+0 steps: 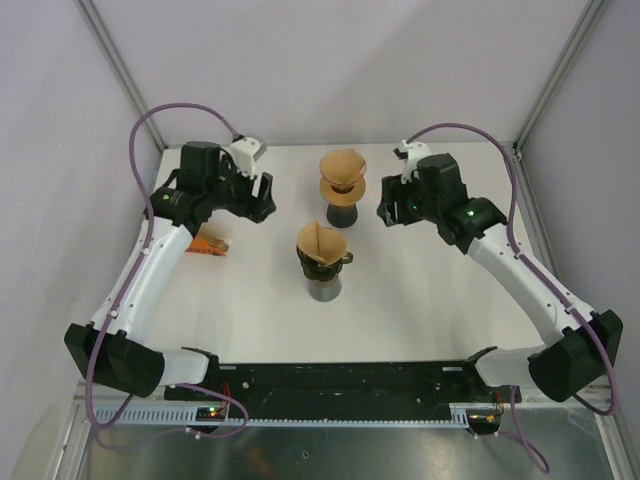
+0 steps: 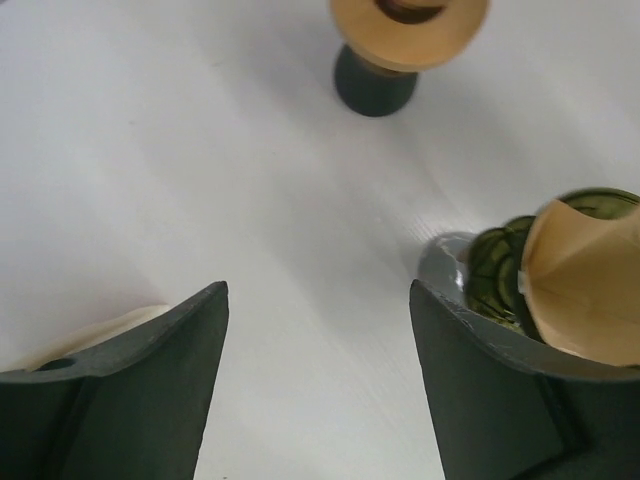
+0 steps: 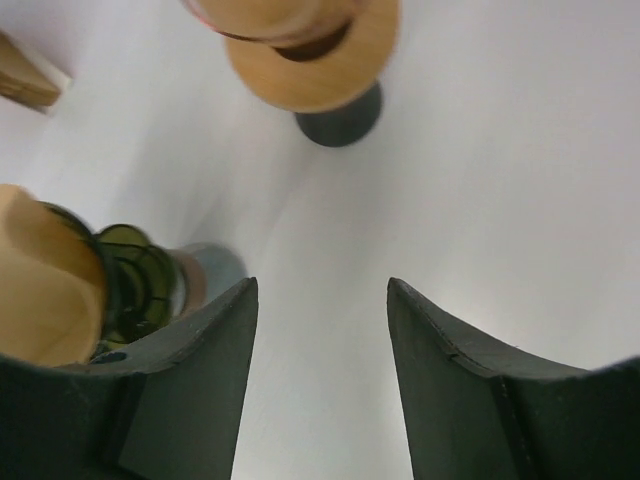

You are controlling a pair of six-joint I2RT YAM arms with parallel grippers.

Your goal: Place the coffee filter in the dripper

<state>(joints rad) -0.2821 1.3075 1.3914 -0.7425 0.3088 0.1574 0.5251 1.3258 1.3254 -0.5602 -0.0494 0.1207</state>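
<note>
A tan paper coffee filter (image 1: 322,239) sits as a cone inside a green glass dripper (image 1: 330,260) on a grey base at the table's middle. The left wrist view shows the coffee filter (image 2: 585,290) and the green dripper (image 2: 495,270) just past my right finger. In the right wrist view the coffee filter (image 3: 40,285) and the dripper (image 3: 135,280) lie beside my left finger. My left gripper (image 1: 264,195) (image 2: 318,300) hangs open and empty to the dripper's left. My right gripper (image 1: 384,210) (image 3: 322,290) is open and empty to its right.
A second tan cone on a wooden collar and dark stand (image 1: 343,185) (image 2: 405,25) (image 3: 315,60) stands behind the dripper, between both grippers. An orange packet (image 1: 210,244) (image 3: 25,80) lies under the left arm. Grey walls enclose the table.
</note>
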